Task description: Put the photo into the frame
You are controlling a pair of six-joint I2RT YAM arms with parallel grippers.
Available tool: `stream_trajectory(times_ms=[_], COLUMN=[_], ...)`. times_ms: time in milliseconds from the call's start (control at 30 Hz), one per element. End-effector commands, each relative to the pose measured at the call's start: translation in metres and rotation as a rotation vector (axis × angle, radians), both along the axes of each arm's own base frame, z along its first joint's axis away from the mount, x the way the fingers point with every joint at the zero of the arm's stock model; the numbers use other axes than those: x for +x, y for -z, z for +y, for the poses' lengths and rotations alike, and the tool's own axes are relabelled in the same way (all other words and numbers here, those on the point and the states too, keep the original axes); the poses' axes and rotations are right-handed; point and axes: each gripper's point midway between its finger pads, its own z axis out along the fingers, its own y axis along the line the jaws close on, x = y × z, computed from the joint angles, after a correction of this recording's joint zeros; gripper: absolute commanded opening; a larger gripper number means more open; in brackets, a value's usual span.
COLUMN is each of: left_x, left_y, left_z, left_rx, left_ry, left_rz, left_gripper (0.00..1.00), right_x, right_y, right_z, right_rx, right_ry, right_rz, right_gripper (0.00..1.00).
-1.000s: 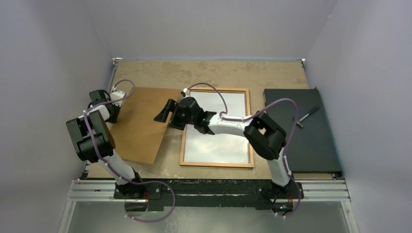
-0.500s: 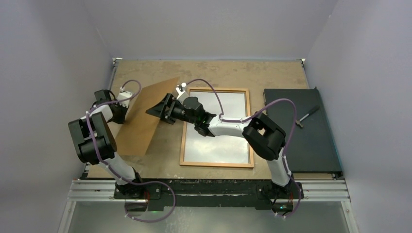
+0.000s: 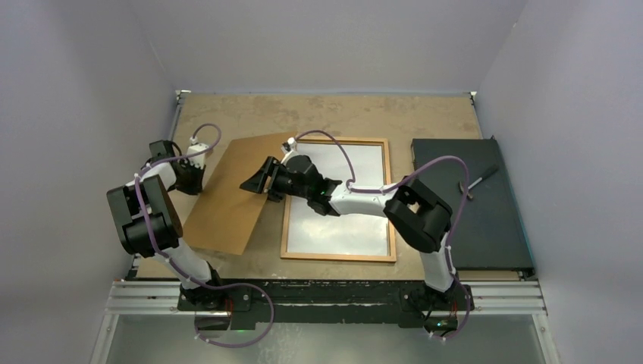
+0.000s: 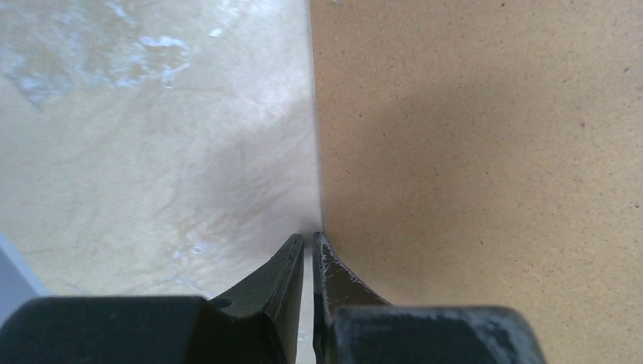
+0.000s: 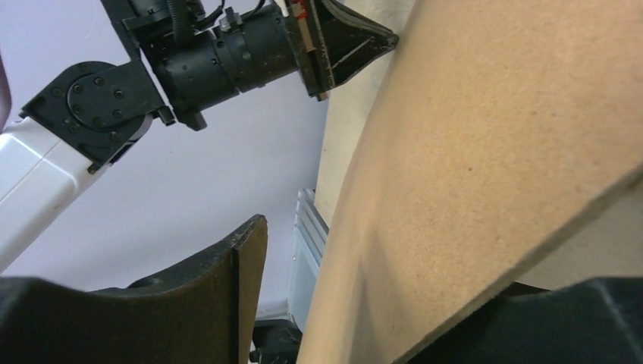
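Fingers (image 4: 292,265) of my left gripper (image 4: 308,241) press shut against the left edge of the brown backing board (image 3: 227,193), which is tilted over the desk's (image 3: 341,114) left half. My right gripper (image 3: 256,182) straddles the board's right edge, jaws apart, one finger clear of it. The frame (image 3: 337,258) lies flat mid-desk, toward the near edge, with a pale sheet (image 3: 334,227) inside.

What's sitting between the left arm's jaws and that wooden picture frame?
A plain brown backing board, seen in the top view. The left gripper presses shut against its left edge, and the right gripper straddles its edge nearest the frame.
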Motion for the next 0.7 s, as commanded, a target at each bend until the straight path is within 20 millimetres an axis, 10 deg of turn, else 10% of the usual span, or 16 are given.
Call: stream_trajectory(times_ms=[0,200,533,667], left_x=[-0.039,-0.026,-0.003,-0.019], left_y=[0.015,-0.012,-0.121,-0.159], left_z=[-0.037,-0.041,-0.076,-0.1], left_rx=[-0.162,-0.146,-0.242,-0.246], left_ry=[-0.005,0.047,0.251,0.434], left_rz=[0.18,0.109,-0.188,-0.316], left_gripper=[0.09,0.28,0.8,0.83], right_x=[0.006,0.008,0.044,0.066], right_y=[-0.048,-0.041,-0.068,-0.094], right_z=[-0.018,-0.028,-0.055,-0.083], right_rx=[0.016,-0.036,-0.052,-0.015], right_ry=[0.064,0.088,0.175,0.221], right_rz=[-0.108,-0.098,-0.101,-0.098], right_gripper=[0.55,0.0,0.0,0.0])
